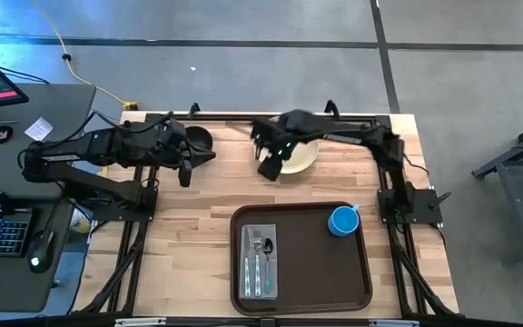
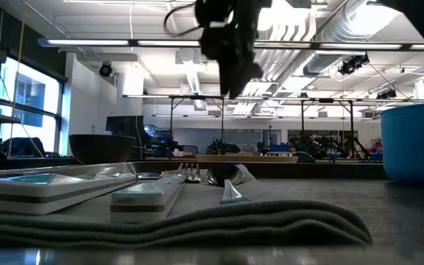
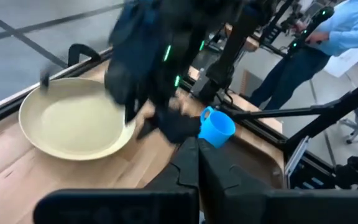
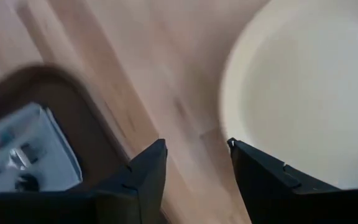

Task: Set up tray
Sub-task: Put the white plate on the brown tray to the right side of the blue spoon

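The dark brown tray (image 1: 302,272) lies at the table's near edge. On it are a grey folded napkin (image 1: 260,263) with a fork and a spoon, and a blue cup (image 1: 343,220) in its far right corner. A cream plate (image 1: 303,157) rests flat on the wood beyond the tray. My right gripper (image 1: 270,166) (image 4: 197,158) is open and hangs above the table just left of the plate's rim (image 4: 232,118), well off the surface in the low view (image 2: 234,77). My left gripper (image 1: 185,173) (image 3: 197,165) is shut and waits by a black bowl (image 1: 200,139).
The black bowl sits at the table's far side, left of the plate. Bare wood lies between the plate and the tray and left of the tray. The tray's middle and right part (image 1: 320,268) are bare. A person in a blue shirt (image 3: 328,43) stands beyond the table's right side.
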Robot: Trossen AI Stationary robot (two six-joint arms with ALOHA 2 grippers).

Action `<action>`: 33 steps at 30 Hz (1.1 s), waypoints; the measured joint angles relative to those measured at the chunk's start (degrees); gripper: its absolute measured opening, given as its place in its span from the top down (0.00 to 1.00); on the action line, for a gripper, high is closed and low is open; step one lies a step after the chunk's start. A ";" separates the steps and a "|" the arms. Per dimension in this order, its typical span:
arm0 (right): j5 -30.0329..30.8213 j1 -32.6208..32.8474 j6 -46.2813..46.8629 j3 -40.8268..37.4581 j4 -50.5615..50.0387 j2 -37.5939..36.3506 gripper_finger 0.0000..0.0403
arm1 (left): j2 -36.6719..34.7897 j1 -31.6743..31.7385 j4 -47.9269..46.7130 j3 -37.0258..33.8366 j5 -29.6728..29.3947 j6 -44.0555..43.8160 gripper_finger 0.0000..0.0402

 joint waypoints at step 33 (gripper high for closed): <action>-1.53 -3.32 -12.74 -16.12 8.98 6.86 0.57 | 3.69 -0.01 0.11 0.09 0.48 -20.90 0.91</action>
